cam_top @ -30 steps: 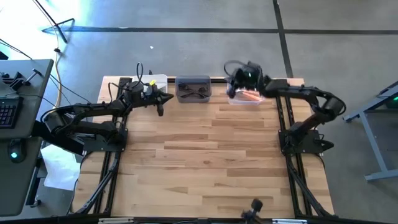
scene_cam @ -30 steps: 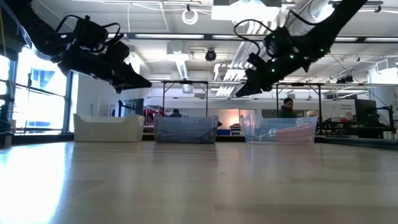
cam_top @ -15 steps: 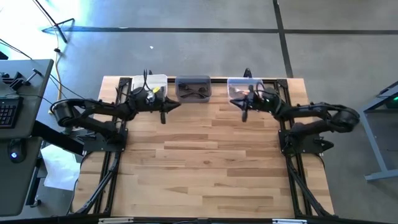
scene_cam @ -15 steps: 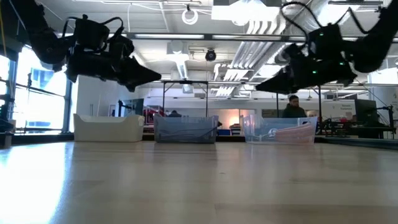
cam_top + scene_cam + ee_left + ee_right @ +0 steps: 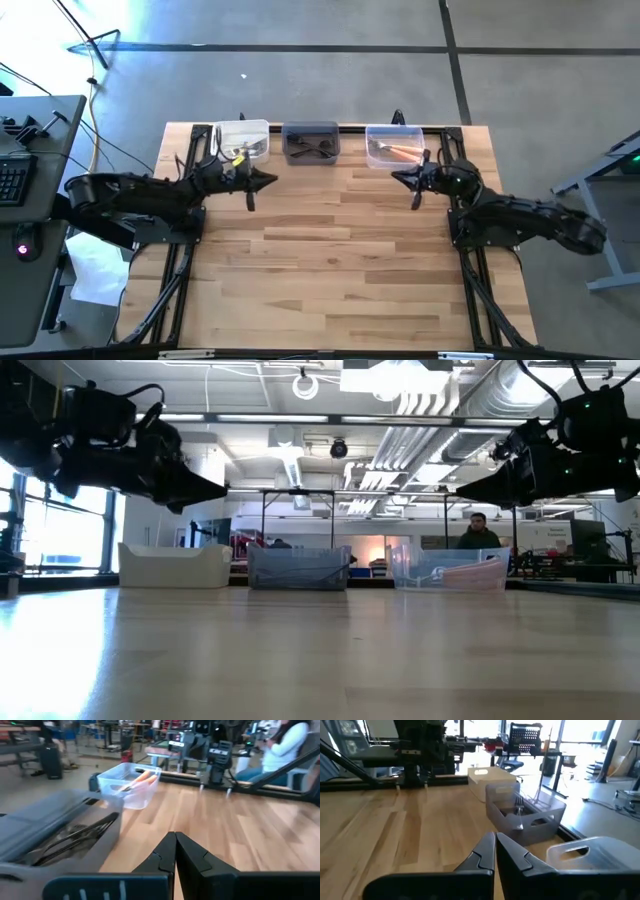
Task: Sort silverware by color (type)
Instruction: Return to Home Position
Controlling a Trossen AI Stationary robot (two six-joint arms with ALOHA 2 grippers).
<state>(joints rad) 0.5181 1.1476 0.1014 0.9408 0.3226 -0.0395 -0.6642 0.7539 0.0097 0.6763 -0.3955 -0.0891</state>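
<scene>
Sorting appears complete: forks (image 5: 398, 151) lie in bins (image 5: 311, 126). Left gripper (image 5: 175, 836) and right gripper (image 5: 495, 836) empty, fingers together, above table (image 5: 330, 260)

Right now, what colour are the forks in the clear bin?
Orange; the forks in the clear bin show best in the left wrist view.

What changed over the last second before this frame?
The right gripper drew back from above the transparent bin toward its base, shut and empty. The left gripper also pulled back from the white bin. The three bins and their forks stayed put.
</scene>
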